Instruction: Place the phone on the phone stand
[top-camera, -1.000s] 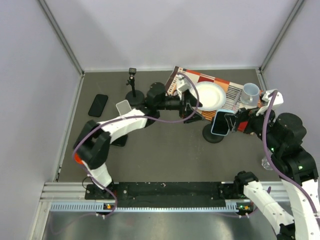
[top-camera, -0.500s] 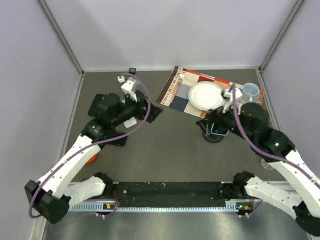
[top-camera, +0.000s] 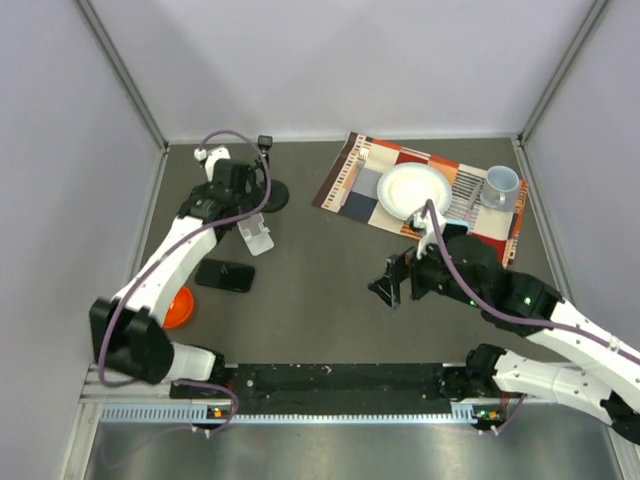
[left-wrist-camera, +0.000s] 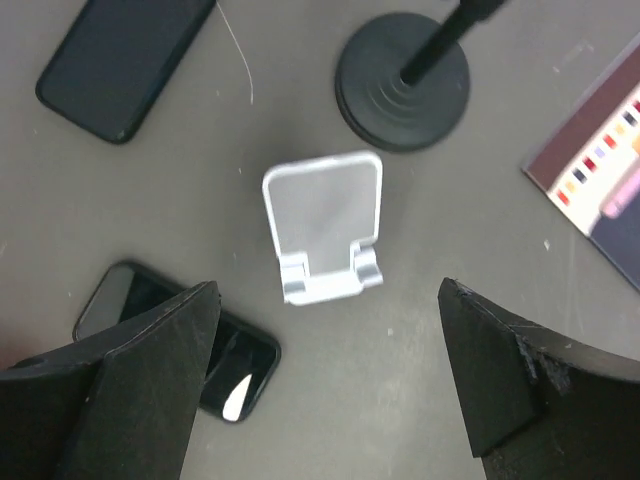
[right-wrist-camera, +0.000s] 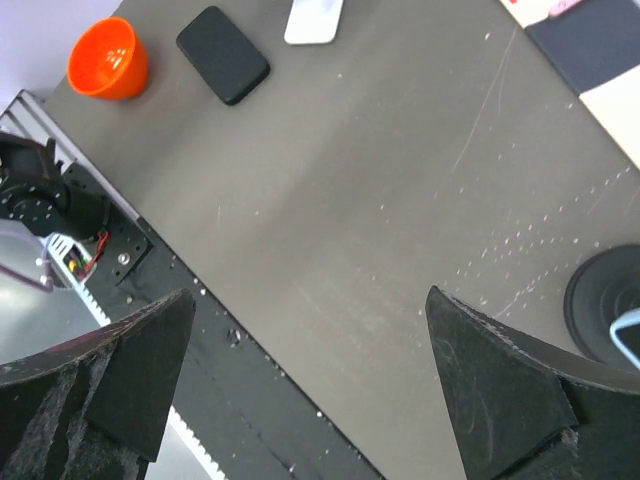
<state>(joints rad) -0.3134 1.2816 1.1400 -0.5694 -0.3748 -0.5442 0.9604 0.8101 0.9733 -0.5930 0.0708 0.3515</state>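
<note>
From above, your left gripper (top-camera: 238, 192) hangs near the phone stand (top-camera: 255, 235). The phone (top-camera: 224, 275) lies flat just near-left of the stand, and the pole base (top-camera: 270, 196) stands just behind it. On the left wrist view the jaws are spread wide, and a second phone (left-wrist-camera: 125, 60) lies far-left of the stand. On the right wrist view your right gripper (right-wrist-camera: 308, 294) is also spread, well apart from the stand.

Grey table (top-camera: 320, 270): phone stand (top-camera: 254, 236), phone (top-camera: 224, 275), bowl (top-camera: 178, 307) (orange)
</note>
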